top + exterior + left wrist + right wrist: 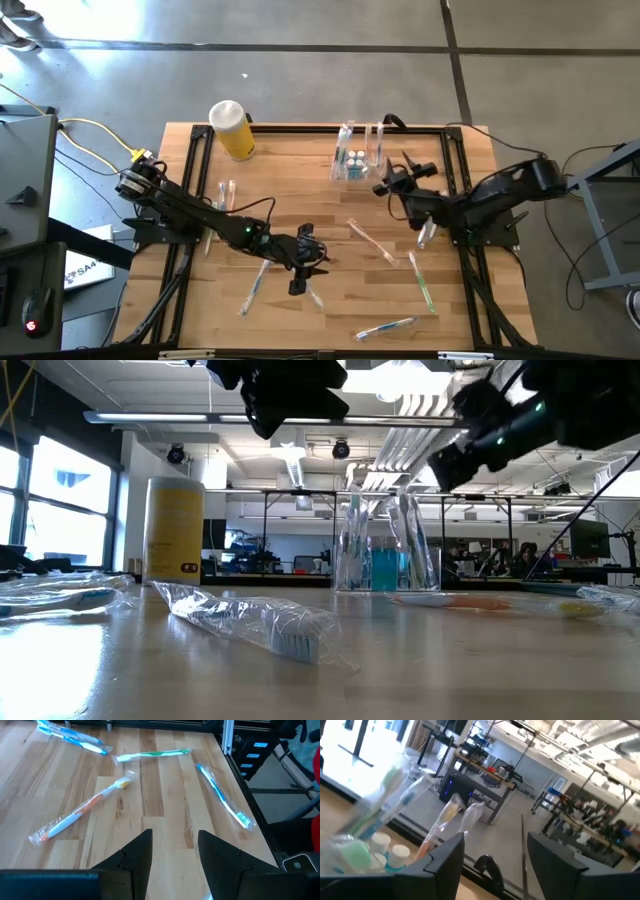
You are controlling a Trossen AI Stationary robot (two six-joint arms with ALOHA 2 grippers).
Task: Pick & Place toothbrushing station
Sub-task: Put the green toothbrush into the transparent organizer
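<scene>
You're in what looks like a big open lab or workshop: concrete floor [330,40], butcher-block table [300,200] on a black frame, rows of workbenches [485,767] under strip lights [400,380], maybe people seated far back.

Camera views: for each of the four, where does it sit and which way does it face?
High view: overhead, straight down; both arms, left gripper, right gripper, clear cup.
Low view: tabletop level, facing the room; the arms hang from above; wrapped toothbrush nearest.
Left wrist view: above bare wood, open fingers, orange toothbrush.
Right wrist view: beside the cup, facing the room, open fingers.
Shared: the cup shows in the high, low and right wrist views.
</scene>
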